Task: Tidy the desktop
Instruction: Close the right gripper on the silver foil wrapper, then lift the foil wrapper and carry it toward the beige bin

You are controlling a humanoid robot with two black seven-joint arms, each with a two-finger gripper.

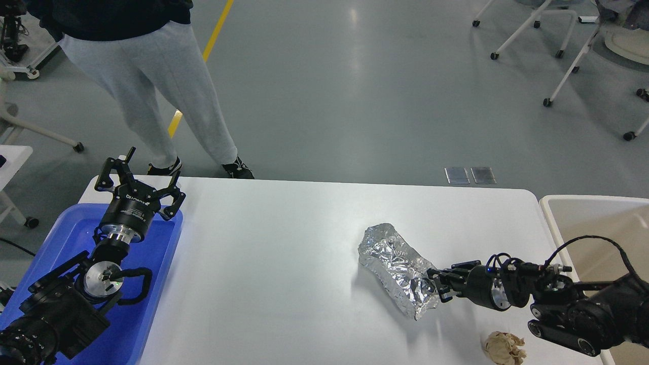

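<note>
Foil, crumpled into a long silvery lump [398, 268], lies right of centre on the white, matte tabletop [284, 263]; I judge it light, springy and easily crushed, best pinched at its near, ragged end. My right pincer [437, 286] is at that end, touching it, fingers seemingly closed on the foil, though their tips are partly hidden. A tan paper wad [503, 348] sits near the front edge. My left pincer [138, 183] hangs wide open and empty over the blue tray [152, 299]. The beige bin [598, 223] stands just right.

The desktop [284, 263] is a wide white matte tabletop with rounded corners, lying level.
</note>
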